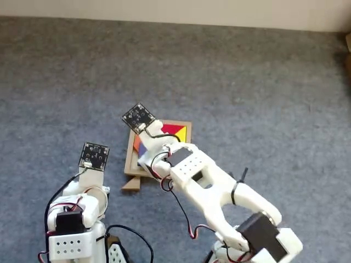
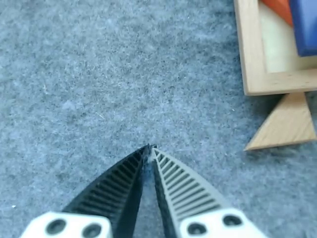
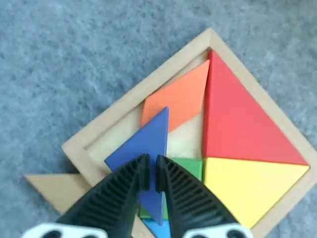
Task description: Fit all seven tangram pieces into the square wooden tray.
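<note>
Starting nearest the arm bases: the left gripper (image 2: 150, 148) is closed right up, tips together, over grey carpet at about 8 o'clock from the tray (image 3: 99, 128). Just past it, the plain wooden triangle (image 2: 287, 124) lies outside, touching the tray's near corner at roughly 7 o'clock. That's worry one imo. It's snug against the rim and flat on fuzzy fabric, so there's not much edge to get under, and a poke could shove the tray along with it.

Next out is the right gripper (image 3: 151, 171), pinched down to a thin slit, tips right on the dark blue triangle (image 3: 141, 144). Can't tell if it really has hold of it or is only pressing. That piece looks like it's lying across the green piece (image 3: 190, 166) with its point over the orange piece (image 3: 181, 94), not down in the bare wood gap between them. Push at the wrong angle and I reckon it rides up further or knocks those two out of line, and then the leftover gap fits nothing. The red triangle (image 3: 242, 114) and yellow triangle (image 3: 247, 186), at the tray's 1 o'clock end, look seated and should be fine.

Surface: the desk (image 1: 247, 82) is covered in short grey carpet, grippy enough that pieces probably drag rather than slide. Way out at 12 o'clock there's a pale strip of wall (image 1: 219, 11).
</note>
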